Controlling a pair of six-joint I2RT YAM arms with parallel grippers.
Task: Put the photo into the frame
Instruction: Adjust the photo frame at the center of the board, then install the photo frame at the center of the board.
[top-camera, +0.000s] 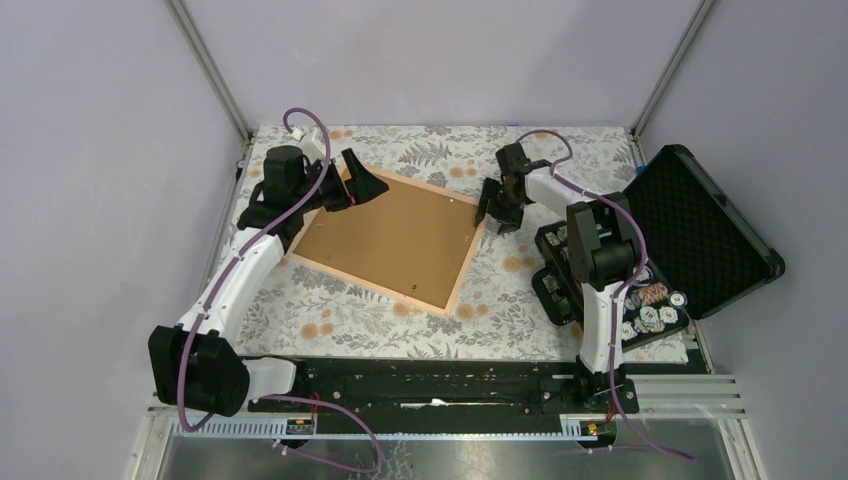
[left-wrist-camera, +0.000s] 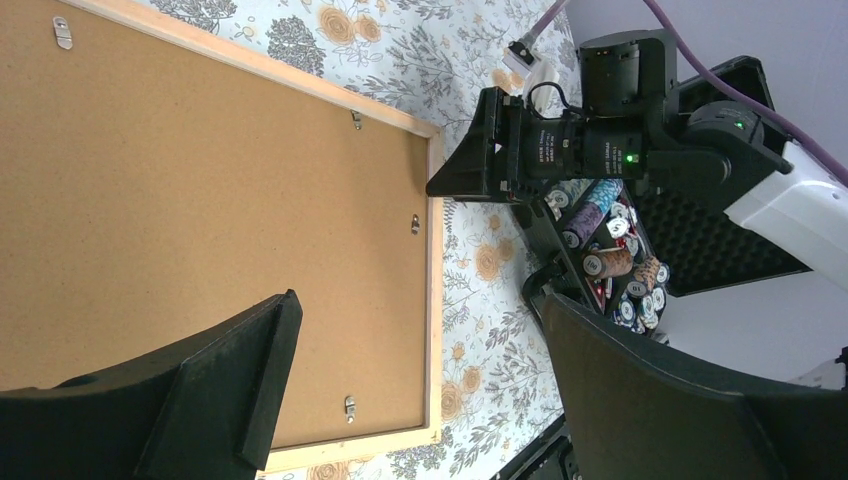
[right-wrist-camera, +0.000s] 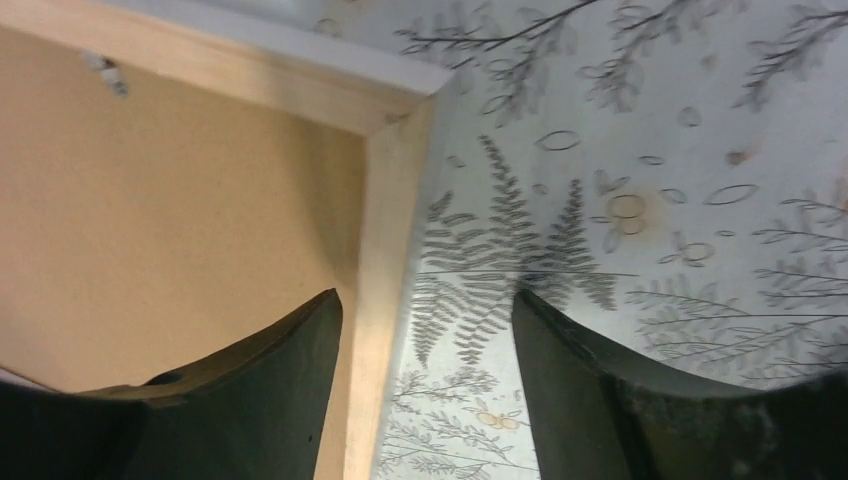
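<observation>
Both apart: left gripper (top-camera: 362, 181) over photo (top-camera: 385, 240); right gripper (right-wrist-camera: 425, 310) straddling frame (right-wrist-camera: 385, 220) rail.

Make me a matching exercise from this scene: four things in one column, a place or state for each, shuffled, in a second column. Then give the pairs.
1. photo
2. frame
3. black case
4. left gripper

A. lid open, on the right side
B. jaws wide apart, at the frame's far corner
C. lying back up on the floral cloth
D. brown back showing, inside the rails

Pairs: 1-D, 2-C, 3-A, 4-B.
</observation>
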